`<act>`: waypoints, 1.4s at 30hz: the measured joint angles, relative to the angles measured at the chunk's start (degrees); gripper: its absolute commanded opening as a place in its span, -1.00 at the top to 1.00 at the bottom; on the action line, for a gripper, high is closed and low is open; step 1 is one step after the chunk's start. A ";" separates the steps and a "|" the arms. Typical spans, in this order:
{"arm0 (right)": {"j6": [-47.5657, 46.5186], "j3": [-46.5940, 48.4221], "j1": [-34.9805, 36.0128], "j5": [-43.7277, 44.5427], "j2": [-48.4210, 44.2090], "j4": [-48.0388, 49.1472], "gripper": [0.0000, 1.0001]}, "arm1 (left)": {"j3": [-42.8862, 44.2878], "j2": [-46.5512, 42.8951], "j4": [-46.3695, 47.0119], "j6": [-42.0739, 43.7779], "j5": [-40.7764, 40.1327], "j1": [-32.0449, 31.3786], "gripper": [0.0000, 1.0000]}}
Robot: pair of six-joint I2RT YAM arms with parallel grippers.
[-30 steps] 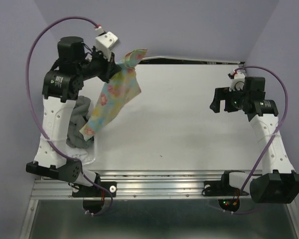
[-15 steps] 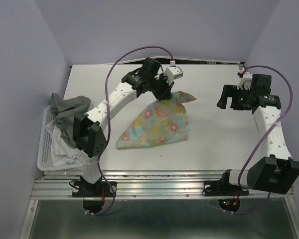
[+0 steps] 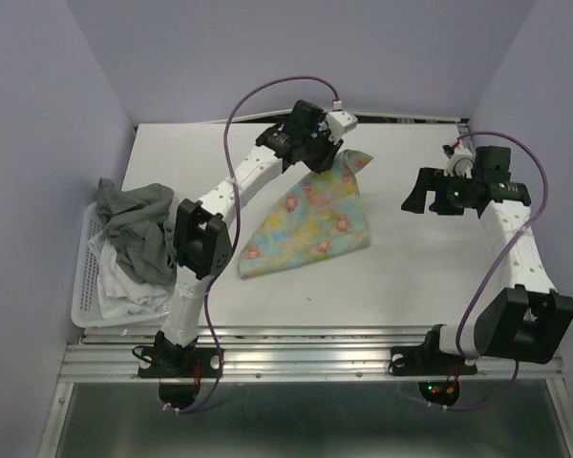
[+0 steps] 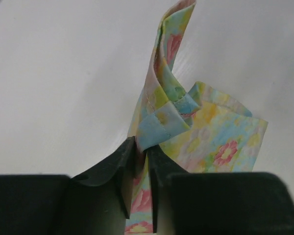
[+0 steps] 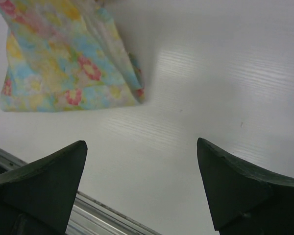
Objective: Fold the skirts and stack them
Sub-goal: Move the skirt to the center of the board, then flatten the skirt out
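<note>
Looking across the desk [image 3: 430,286], I would say the job has barely begun: nothing is folded and there is no stack anywhere. Only the floral skirt [image 3: 310,215] is out, lying open near the middle of the desk, a little toward the far side. The grey skirt [image 3: 134,215] and the white skirt [image 3: 124,286] sit heaped together in the basket [image 3: 76,310] at the left edge, the grey one on top. So by my reckoning all three folds and the stacking remain to be done.

The floral skirt lies on a slant. Its long axis runs from the near-left corner up to the far-right corner, and it fans out wider toward the near side. Most of it rests flat. The far-right tip is bunched and stands up off the surface, because the left fingers [image 4: 115,171] are set narrowly there with the stitched hem between them, touching on both sides.

The right fingers [image 5: 44,181] are spread wide with nothing between them. They hover over bare desk on the right, apart from the skirt's near-right edge.
</note>
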 measured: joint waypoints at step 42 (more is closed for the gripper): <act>2.86 -2.34 19.93 -1.20 29.51 11.04 0.99 | -73.29 -38.05 5.57 23.45 -12.83 -3.23 1.00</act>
